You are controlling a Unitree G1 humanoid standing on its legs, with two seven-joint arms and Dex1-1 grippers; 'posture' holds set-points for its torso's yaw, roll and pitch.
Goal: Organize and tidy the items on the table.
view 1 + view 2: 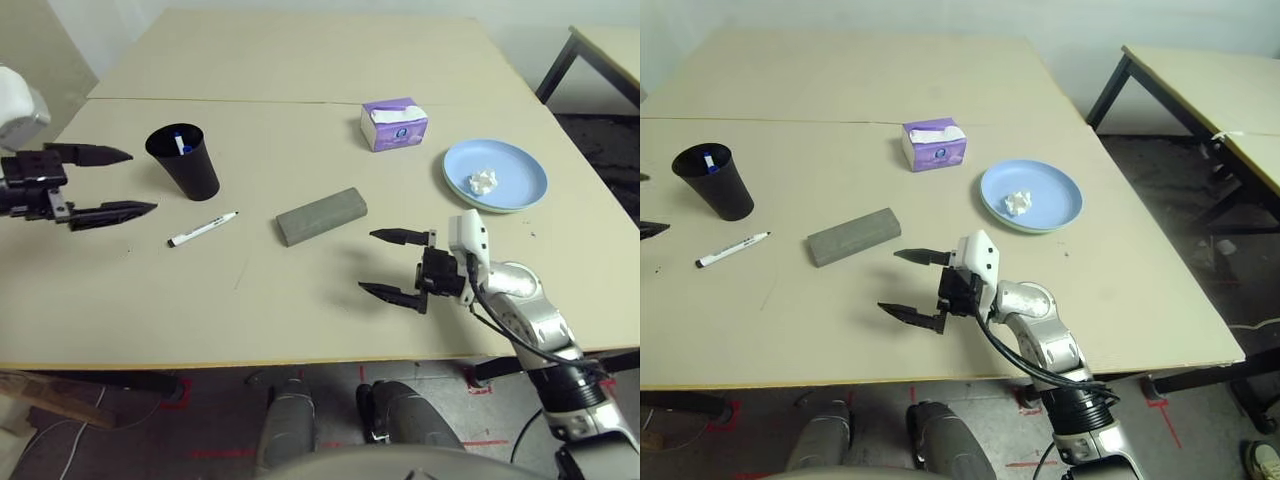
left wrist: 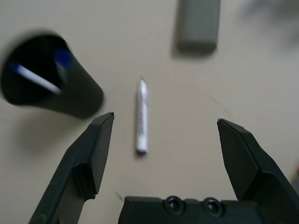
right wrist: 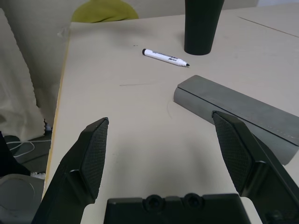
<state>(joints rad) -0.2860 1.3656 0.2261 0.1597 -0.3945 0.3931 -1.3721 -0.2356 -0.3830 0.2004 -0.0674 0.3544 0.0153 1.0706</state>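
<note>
Left pincer (image 1: pixel 143 182) open and empty, over the table's left part beside the loose marker (image 1: pixel 203 229); right pincer (image 1: pixel 367 261) open and empty too, between the grey case (image 1: pixel 322 216) and the near edge of the table (image 1: pixel 300 320). The black cup (image 1: pixel 199 172), toward the left edge, already holds blue-ended pens (image 1: pixel 180 143). Light-blue plate (image 1: pixel 520 170) sits stacked on the light-green plate (image 1: pixel 1012 227) by the right edge, paper wad (image 1: pixel 483 182) on top; tissue box (image 1: pixel 406 132) stands just short of the seam.

I'd call it well along: the loose marker likely still needs the cup, and the wad and the askew case may want sorting. Bare top runs along the near edge and out to both near corners; beyond the seam, the far corners leave ample room
</note>
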